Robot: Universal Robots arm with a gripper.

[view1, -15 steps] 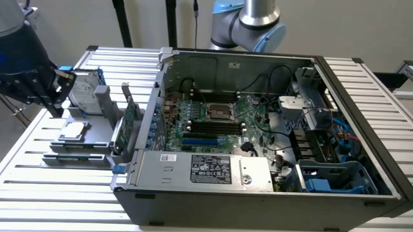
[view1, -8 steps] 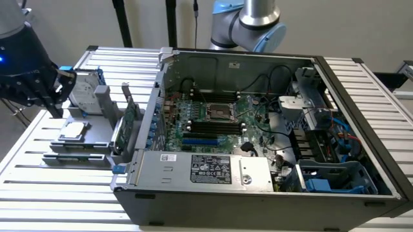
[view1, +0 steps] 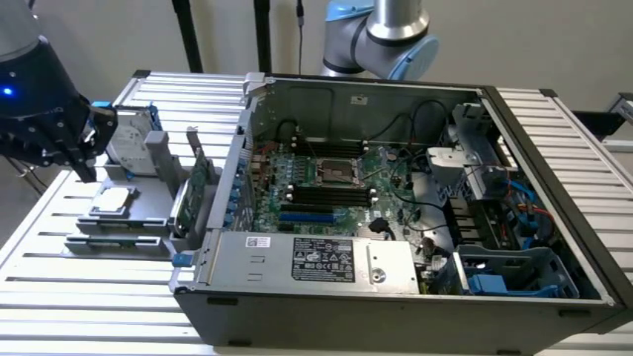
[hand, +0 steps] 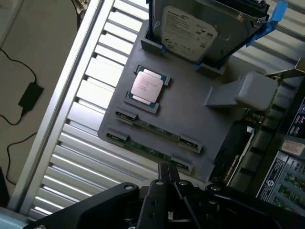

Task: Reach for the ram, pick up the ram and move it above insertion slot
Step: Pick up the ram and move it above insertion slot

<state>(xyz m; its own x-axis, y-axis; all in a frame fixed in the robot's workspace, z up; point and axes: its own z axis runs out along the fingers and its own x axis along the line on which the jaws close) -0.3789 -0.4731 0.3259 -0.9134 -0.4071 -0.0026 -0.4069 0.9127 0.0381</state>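
Observation:
Two ram sticks stand on edge in a grey holder, one beside the other; each is a thin green strip held by grey end clips. My black gripper hangs above the holder's edge close to the nearer stick, its fingertips together with nothing between them. In the exterior view the gripper hovers at the left over the holder. The black memory slots sit on the motherboard inside the open computer case.
On the holder there are also a silver processor, an upright hard drive and a green expansion card next to the case wall. The slatted metal table carries everything; cables and a drive cage crowd the case's right side.

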